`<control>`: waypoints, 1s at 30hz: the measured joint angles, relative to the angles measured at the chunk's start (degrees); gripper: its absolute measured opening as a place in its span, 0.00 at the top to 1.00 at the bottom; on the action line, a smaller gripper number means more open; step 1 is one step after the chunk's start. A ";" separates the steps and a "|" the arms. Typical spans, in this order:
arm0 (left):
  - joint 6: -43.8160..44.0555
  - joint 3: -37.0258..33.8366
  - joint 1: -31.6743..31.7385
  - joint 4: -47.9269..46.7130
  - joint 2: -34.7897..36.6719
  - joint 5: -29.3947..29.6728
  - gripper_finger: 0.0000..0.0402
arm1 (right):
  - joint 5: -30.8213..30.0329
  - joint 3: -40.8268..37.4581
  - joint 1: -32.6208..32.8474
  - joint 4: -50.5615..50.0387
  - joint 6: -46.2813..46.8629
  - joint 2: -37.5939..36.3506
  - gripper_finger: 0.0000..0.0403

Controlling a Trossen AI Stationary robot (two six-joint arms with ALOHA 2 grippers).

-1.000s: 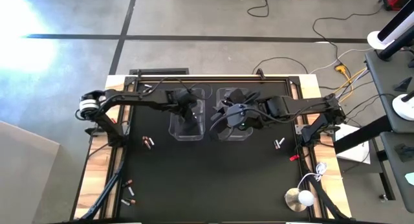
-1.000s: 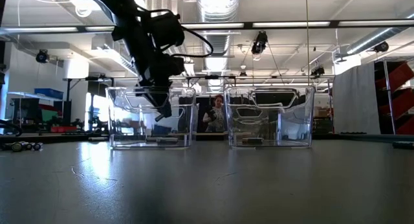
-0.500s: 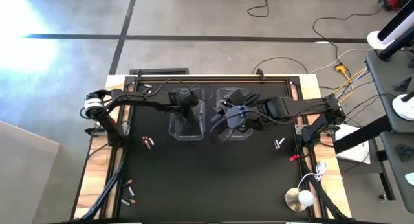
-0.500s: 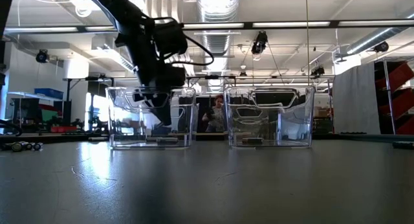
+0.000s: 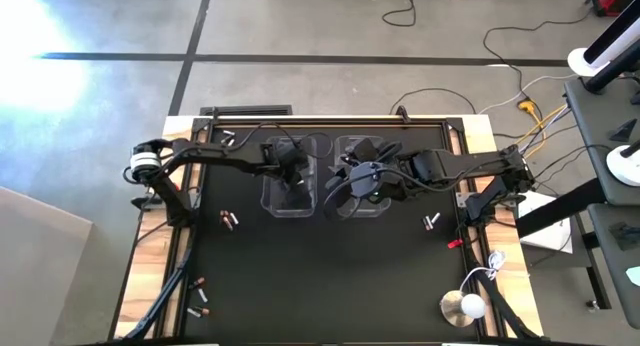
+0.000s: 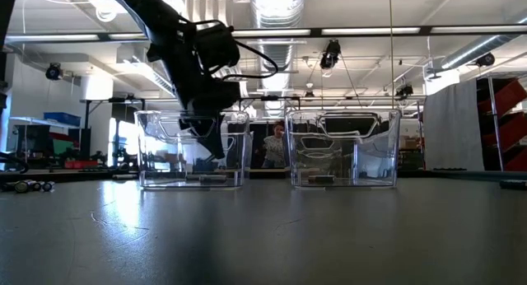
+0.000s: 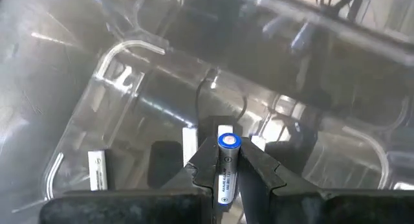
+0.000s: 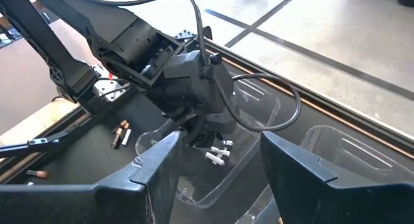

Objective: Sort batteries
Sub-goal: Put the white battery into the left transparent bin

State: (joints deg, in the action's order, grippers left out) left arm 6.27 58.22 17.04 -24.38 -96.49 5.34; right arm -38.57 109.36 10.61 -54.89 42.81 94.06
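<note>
Loose cells: small cylindrical batteries [image 5: 229,219] on black tabletop [image 5: 320,276], near edge + both sides.
L bin: clear plastic left bin [image 6: 192,150], silvery-white cells [image 8: 218,153] on floor.
R bin: clear plastic right bin [image 6: 343,148], contents unclear.
L arm: left gripper [image 7: 226,160] inside L bin, fingers clamping silvery battery w/ blue end [image 7: 227,167].
R arm: right gripper [image 8: 220,160] over R bin, fingers apart, empty.

A silvery-white battery [image 7: 227,167] with a blue-ringed end stands clamped between dark fingers over the left clear bin [image 5: 290,176], where more pale cells [image 8: 218,153] lie on its floor, while dark copper-ended batteries [image 5: 229,219] and others [image 5: 198,298] lie loose on the black tabletop.
</note>
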 joint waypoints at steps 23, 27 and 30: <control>-0.77 -1.14 0.26 3.19 -5.44 -0.58 0.95 | 0.00 0.00 0.60 0.31 0.24 -0.07 0.50; -0.70 -1.03 0.26 2.73 -5.44 -0.76 0.94 | 0.00 0.00 0.76 0.31 0.72 -0.07 0.50; -0.29 -0.95 0.26 2.53 -5.46 -0.83 0.92 | 0.00 0.00 0.76 0.31 0.72 -0.07 0.50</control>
State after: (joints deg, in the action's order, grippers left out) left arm 5.98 57.27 17.30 -21.85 -101.95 4.51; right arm -38.57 109.36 11.38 -54.59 43.53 94.00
